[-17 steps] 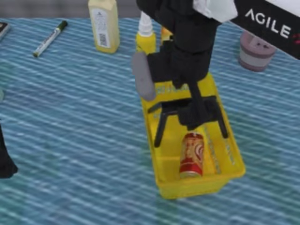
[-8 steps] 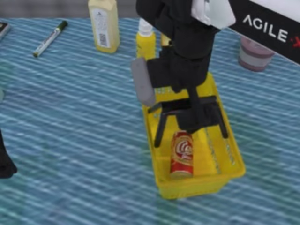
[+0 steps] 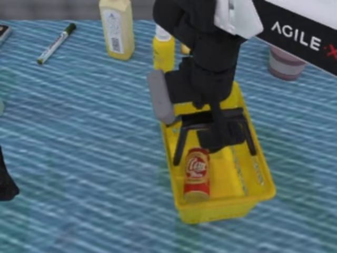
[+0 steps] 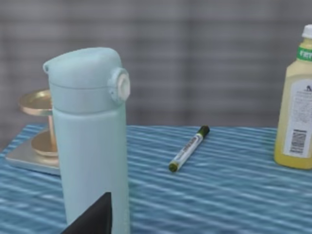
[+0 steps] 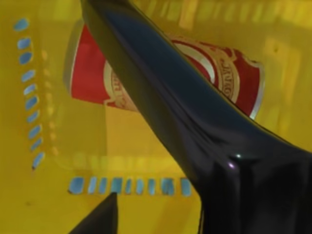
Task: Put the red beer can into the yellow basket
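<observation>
Lying inside the yellow basket (image 3: pixel 261 185), near its lower left corner in the top view, the red beer can (image 3: pixel 197 173) sits free of the right tool (image 3: pixel 217 138), which hangs above it with fingers spread and nothing held. Rising straight up, clear of the black handles (image 3: pixel 181 138), looks wisest. The left tool (image 3: pixel 5 182) sits parked at the frame's left edge; I cannot tell its state.

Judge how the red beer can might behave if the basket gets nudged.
The red beer can lies on its side in the yellow basket, apart from the right tool, so it would probably roll. The walls should contain it. It looks rigid.
</observation>
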Robot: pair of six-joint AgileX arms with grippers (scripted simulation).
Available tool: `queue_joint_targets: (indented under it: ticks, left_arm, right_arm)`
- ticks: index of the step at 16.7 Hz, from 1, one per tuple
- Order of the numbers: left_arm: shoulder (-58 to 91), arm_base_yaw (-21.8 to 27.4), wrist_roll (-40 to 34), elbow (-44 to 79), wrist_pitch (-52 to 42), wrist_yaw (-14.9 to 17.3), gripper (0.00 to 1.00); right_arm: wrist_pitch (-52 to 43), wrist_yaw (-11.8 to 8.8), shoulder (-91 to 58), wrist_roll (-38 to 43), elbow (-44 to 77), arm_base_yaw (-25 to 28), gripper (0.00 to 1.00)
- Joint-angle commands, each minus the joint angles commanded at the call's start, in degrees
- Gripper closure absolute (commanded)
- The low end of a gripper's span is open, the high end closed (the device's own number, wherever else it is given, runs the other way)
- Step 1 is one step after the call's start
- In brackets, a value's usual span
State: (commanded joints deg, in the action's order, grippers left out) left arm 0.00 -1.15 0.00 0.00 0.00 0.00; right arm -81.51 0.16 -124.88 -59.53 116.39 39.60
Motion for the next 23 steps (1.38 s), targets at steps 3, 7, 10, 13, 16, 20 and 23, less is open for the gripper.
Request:
queue_joint_targets:
  ticks: [3,7,10,13,16,20,23]
  left_arm:
    - [0.00,0.00,0.00,0.00,0.00,0.00,0.00]
    - [0.00,0.00,0.00,0.00,0.00,0.00,0.00]
    - [0.00,0.00,0.00,0.00,0.00,0.00,0.00]
    - [0.00,0.00,0.00,0.00,0.00,0.00,0.00]
    - [0.00,0.00,0.00,0.00,0.00,0.00,0.00]
    - [0.00,0.00,0.00,0.00,0.00,0.00,0.00]
    - [0.00,0.00,0.00,0.00,0.00,0.00,0.00]
  right_arm:
    - [0.00,0.00,0.00,0.00,0.00,0.00,0.38]
    - [0.00,0.00,0.00,0.00,0.00,0.00,0.68]
    - [0.00,0.00,0.00,0.00,0.00,0.00,0.90]
    - [0.00,0.00,0.00,0.00,0.00,0.00,1.00]
    - [0.00,0.00,0.00,0.00,0.00,0.00,1.00]
    - [0.00,0.00,0.00,0.00,0.00,0.00,1.00]
    - [0.00,0.00,0.00,0.00,0.00,0.00,1.00]
